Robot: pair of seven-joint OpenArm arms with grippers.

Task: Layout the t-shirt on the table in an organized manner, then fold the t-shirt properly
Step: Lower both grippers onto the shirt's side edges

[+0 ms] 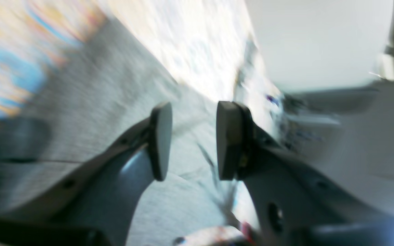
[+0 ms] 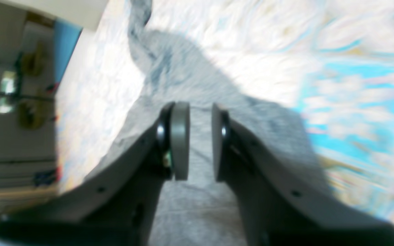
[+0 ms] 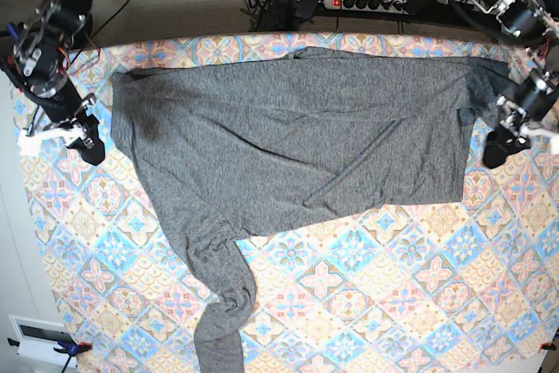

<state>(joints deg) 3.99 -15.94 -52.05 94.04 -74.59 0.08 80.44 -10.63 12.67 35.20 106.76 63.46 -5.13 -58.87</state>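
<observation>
While flanking t-shirt (image 3: 297, 128): both tools (image 3: 87, 141) raised.

Both wrist views are smeared by motion blur. In the left wrist view the counter (image 1: 9, 68) pattern at upper left is only streaks of blue and orange, and the clutter at right centre cannot be made out. In the right wrist view the room at the left edge is unreadable. In the base view the t-shirt (image 3: 288, 137) sleeve runs off the bottom edge at lower left, and both arms are cut off at the top corners.
</observation>
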